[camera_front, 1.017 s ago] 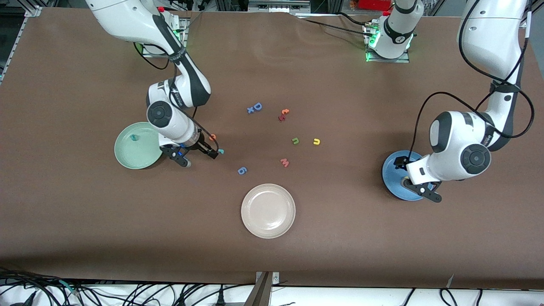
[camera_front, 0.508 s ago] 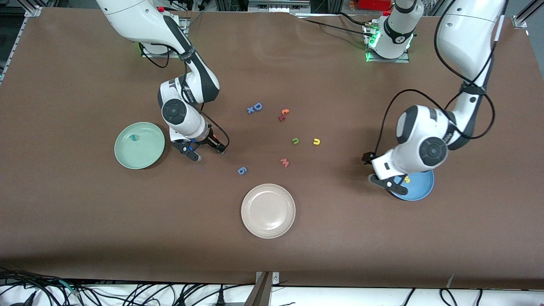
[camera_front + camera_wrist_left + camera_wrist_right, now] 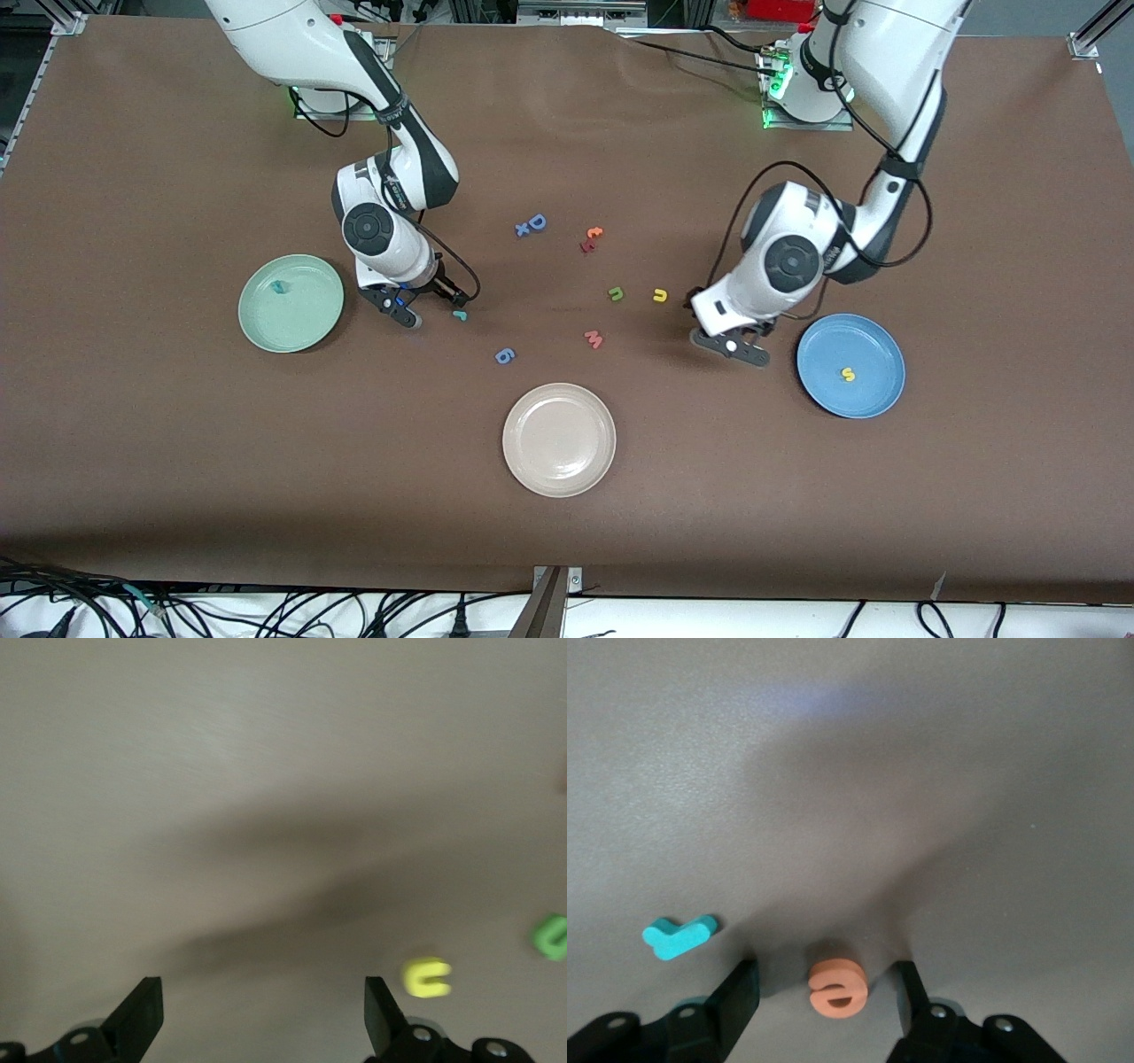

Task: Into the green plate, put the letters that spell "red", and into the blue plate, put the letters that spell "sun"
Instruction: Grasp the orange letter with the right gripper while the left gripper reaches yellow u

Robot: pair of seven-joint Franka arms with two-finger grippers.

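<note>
The green plate (image 3: 306,321) holds the teal "d" (image 3: 280,287). Beside it, toward the table's middle, my right gripper (image 3: 434,308) is down at the table, open, its fingers on either side of the orange "e" (image 3: 838,988) with a gap on each side. The teal "r" (image 3: 459,315) lies just outside one finger. In the blue plate (image 3: 873,350) lies the yellow "s" (image 3: 848,375). My left gripper (image 3: 716,328) hangs open and empty between that plate and the yellow "u" (image 3: 659,295). The olive "n" (image 3: 616,292) lies beside the "u".
A beige-white plate (image 3: 558,461) sits nearest the front camera, mid-table. A pink "w" (image 3: 594,338) and a blue "6" (image 3: 503,355) lie just farther back. A blue "D" (image 3: 536,221) and orange and dark red letters (image 3: 592,237) lie farther still.
My left gripper left the blue plate, where the "s" now shows, and moved toward the "u". My right gripper shifted from the green plate's edge over the "e" and its fingers narrowed.
</note>
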